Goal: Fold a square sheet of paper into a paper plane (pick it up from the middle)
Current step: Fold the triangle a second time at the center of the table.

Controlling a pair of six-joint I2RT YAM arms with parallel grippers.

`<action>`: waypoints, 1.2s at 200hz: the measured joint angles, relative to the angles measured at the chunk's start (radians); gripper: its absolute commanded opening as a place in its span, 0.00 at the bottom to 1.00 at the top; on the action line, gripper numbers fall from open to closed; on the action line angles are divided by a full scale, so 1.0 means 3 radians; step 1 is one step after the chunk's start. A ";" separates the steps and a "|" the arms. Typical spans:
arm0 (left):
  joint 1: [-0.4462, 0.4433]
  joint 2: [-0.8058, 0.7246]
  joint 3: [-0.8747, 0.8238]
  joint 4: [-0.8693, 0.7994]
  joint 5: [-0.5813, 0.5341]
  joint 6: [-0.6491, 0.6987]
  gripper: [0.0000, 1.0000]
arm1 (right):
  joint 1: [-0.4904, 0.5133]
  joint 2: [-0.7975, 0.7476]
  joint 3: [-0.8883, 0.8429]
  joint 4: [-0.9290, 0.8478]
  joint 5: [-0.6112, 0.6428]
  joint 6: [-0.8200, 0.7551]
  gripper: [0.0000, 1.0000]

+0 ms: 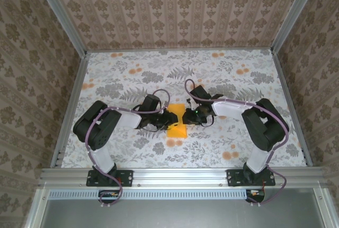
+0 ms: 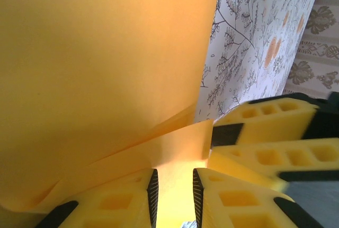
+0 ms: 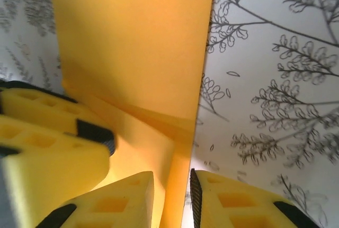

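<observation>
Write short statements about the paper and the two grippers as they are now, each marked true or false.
1. The left gripper and the right gripper meet at the square sheet of paper near the middle of the table. True.
2. The paper lies flat and unfolded. False: the wrist views show a fold, with layers overlapping.
3. The right gripper's jaws are tight shut. False: they stand apart, the paper's edge between them.
4. The table is plain white. False: it has a leaf and flower print.
5. The arms reach in from opposite sides. True.

The paper (image 1: 176, 120), bright orange-yellow, sits partly folded at the middle of the table (image 1: 116, 74), its layers overlapping along sharp creases.
</observation>
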 measured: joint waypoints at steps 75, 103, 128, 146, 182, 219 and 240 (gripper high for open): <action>-0.0008 0.0000 0.0000 -0.0024 -0.0041 0.0011 0.23 | 0.0273 -0.0421 -0.0066 -0.0072 0.0020 0.0050 0.13; -0.0017 0.0000 -0.0001 -0.0032 -0.0061 0.0011 0.21 | 0.0427 -0.0380 -0.0080 -0.0067 0.0018 0.0075 0.07; -0.0017 0.0000 -0.0017 -0.0017 -0.0074 0.0011 0.18 | 0.0484 -0.0239 -0.0080 -0.0052 0.0019 0.0126 0.05; -0.0017 0.0000 -0.0028 -0.0003 -0.0080 0.0011 0.18 | 0.0501 -0.0135 -0.0080 -0.0047 0.0019 0.0148 0.04; -0.0019 0.0000 -0.0047 0.0028 -0.0092 0.0010 0.17 | 0.0502 0.0001 -0.0080 -0.0045 0.0020 0.0151 0.04; -0.0019 0.0000 -0.0051 0.0037 -0.0094 0.0010 0.17 | 0.0501 0.0011 -0.0080 -0.0045 0.0023 0.0150 0.04; -0.0019 0.0000 -0.0062 0.0048 -0.0104 0.0010 0.16 | 0.0502 0.0013 -0.0081 -0.0051 0.0036 0.0146 0.04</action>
